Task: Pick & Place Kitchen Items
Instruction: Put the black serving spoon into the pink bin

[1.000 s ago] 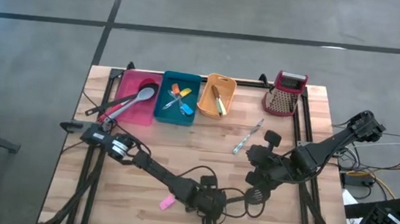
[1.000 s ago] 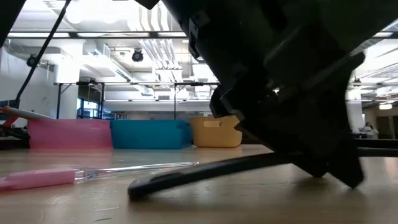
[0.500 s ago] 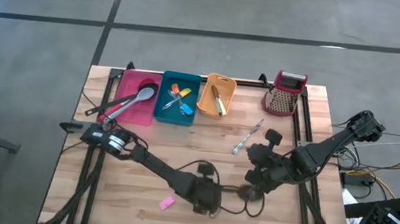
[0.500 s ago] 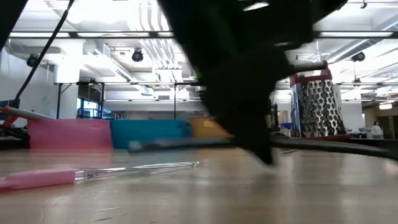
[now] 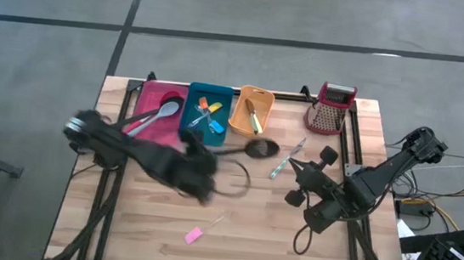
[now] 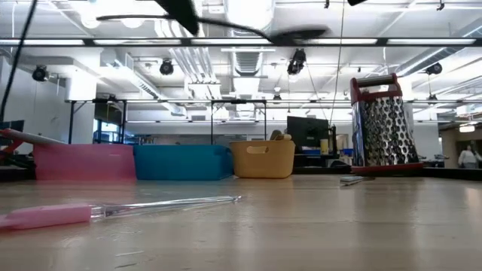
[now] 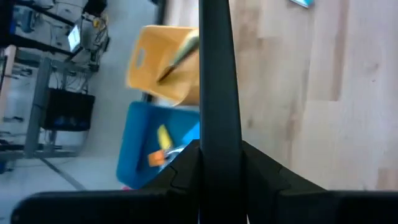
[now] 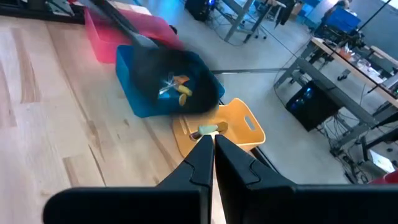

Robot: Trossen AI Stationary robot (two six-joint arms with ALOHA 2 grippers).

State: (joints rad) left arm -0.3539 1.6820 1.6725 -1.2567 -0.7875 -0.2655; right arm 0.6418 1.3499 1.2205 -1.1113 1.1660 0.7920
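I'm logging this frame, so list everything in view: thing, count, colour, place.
Table: one, light wood, under everything.
Bins: three along the far edge, pink, teal, orange.
Grey spoon: one, in the pink bin, beside a dark utensil.
Small tools: several, orange, yellow and blue handles, in the teal bin.
Green-handled tool: one, in the orange bin.
Box grater: one, metal with red top, far right corner.
Clear tool: one, bluish, mid-table.
Pink-handled tool: one, near front edge.
Black ladle: one, held above the table.
Left hand: shut on the ladle's handle.
Right hand: right of centre, shut, empty.
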